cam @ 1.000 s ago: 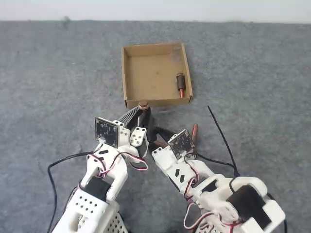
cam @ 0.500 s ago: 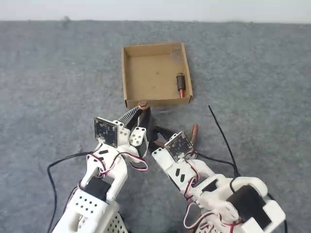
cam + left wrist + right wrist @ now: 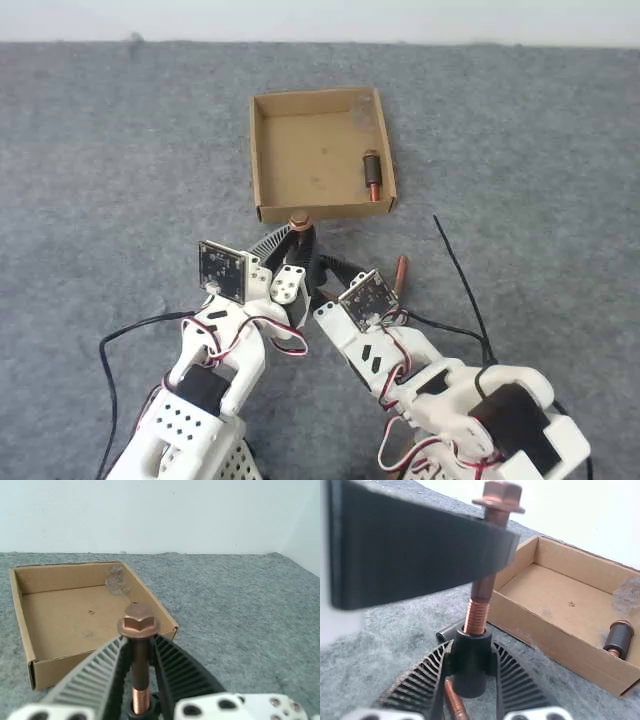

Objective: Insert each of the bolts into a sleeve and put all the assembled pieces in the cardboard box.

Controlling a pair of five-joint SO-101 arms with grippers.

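My left gripper (image 3: 139,652) is shut on a copper bolt (image 3: 139,650), held upright with its hex head (image 3: 299,221) on top, just in front of the cardboard box (image 3: 262,180). My right gripper (image 3: 470,667) is shut on a black sleeve (image 3: 470,661) right under it, and the bolt's threaded tip (image 3: 475,616) stands in the sleeve's mouth. One assembled bolt and sleeve (image 3: 372,176) lies inside the box by its right wall, also seen as the assembled piece (image 3: 618,638) from the right wrist. Another copper bolt (image 3: 400,274) lies on the carpet beside the right arm.
Grey carpet (image 3: 120,180) covers the table around the box. Black cables (image 3: 455,275) trail on the right and near the left arm's base (image 3: 120,340). A further copper bolt (image 3: 454,702) shows under the right gripper.
Both grippers have stayed almost still, keeping the bolt over the sleeve. The box and its contents have not moved.
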